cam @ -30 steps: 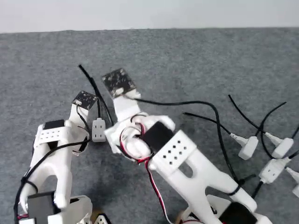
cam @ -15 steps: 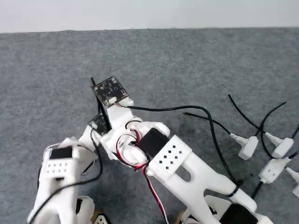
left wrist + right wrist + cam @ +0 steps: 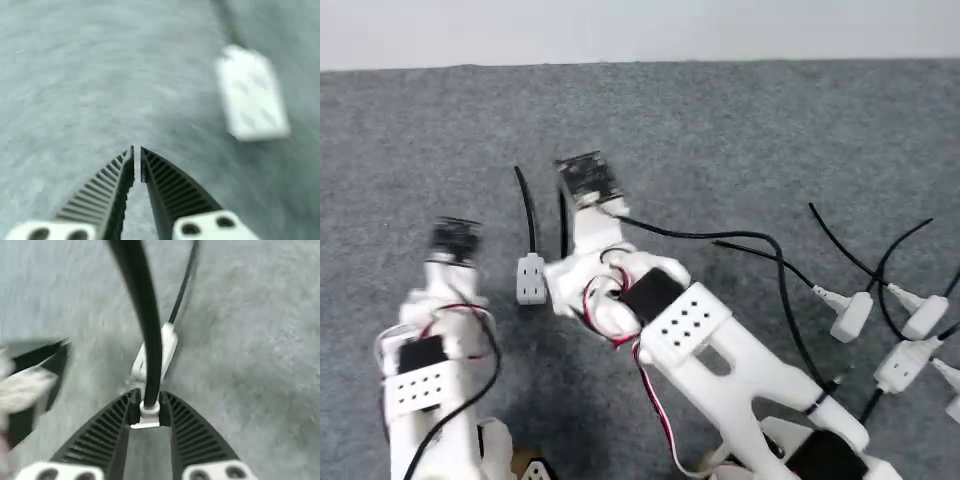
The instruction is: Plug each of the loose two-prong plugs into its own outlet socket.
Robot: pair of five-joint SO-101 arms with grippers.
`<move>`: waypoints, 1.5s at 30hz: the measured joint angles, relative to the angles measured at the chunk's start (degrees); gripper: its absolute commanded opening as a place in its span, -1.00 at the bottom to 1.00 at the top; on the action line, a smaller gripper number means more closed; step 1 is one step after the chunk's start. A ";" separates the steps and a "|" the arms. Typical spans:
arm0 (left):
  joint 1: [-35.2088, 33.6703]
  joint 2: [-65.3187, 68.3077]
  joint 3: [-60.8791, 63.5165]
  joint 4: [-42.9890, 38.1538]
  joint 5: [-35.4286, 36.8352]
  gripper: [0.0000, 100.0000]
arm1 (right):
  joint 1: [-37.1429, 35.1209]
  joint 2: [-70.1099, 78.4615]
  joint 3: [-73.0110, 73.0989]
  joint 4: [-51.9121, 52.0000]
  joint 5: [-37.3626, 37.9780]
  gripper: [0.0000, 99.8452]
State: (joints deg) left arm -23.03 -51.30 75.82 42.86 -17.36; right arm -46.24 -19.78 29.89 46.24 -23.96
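A white outlet socket (image 3: 530,279) with a black cord lies flat on the grey carpet between the two arms. It appears off to one side in the left wrist view as a pale block (image 3: 252,95). My left gripper (image 3: 136,151) is shut on nothing, low over bare carpet to the left of that socket. My right gripper (image 3: 147,394) is shut on a small white two-prong plug (image 3: 146,412) whose black cord (image 3: 142,315) rises from the fingers. The plug hangs just short of the socket (image 3: 156,354). The right arm (image 3: 680,320) reaches in from the lower right.
Several more white plugs and sockets with black cords lie at the right edge, among them one (image 3: 851,314), another (image 3: 924,318) and a third (image 3: 901,364). A black cable (image 3: 760,240) runs across the carpet from the right wrist. Grey carpet stretches open toward the back wall.
The left arm swung right under the right wrist, then pulled back to the left, leaving the socket uncovered. The right wrist shifted slightly while keeping its plug.
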 measured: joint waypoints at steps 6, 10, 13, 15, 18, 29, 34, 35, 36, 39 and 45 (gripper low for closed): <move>-5.63 0.00 -2.55 -1.58 7.65 -0.97 | 0.62 13.10 -1.05 -14.51 -1.93 -0.98; -5.71 0.00 -2.55 -1.67 8.18 -0.97 | 0.70 24.00 -8.62 -16.97 -1.93 -0.98; -5.71 0.00 -2.55 -1.67 8.18 -0.97 | 0.62 30.77 -13.71 -17.49 -1.93 -0.98; -5.71 0.00 -2.55 -1.76 8.18 -0.97 | 1.14 33.23 -15.91 -17.58 -2.02 -0.98; -4.04 0.62 -2.55 -1.76 8.09 -0.97 | 1.41 33.93 -16.88 -17.58 -2.02 -0.98; -3.60 20.92 -13.89 -1.67 8.09 -0.97 | 8.18 29.45 -18.29 0.97 -1.93 -0.98; -3.60 28.92 -19.25 -0.44 8.09 -0.97 | 16.70 19.96 -13.89 14.95 -0.70 -0.98; -3.60 29.71 -19.87 -0.44 8.09 -0.97 | 18.55 19.25 -12.13 15.21 0.44 -0.98; -3.60 30.15 -20.04 -0.35 8.09 -0.97 | 20.40 19.08 -10.55 15.12 1.41 -0.98; -3.60 30.42 -20.40 -0.35 8.09 -0.97 | 24.97 19.52 -7.21 13.01 3.52 -0.97; -3.60 30.42 -20.40 -0.18 8.09 -0.97 | 26.46 28.84 -8.00 10.20 6.42 -0.81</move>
State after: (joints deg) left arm -26.64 -20.88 55.43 42.68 -9.27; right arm -19.78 9.05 21.89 56.44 -17.54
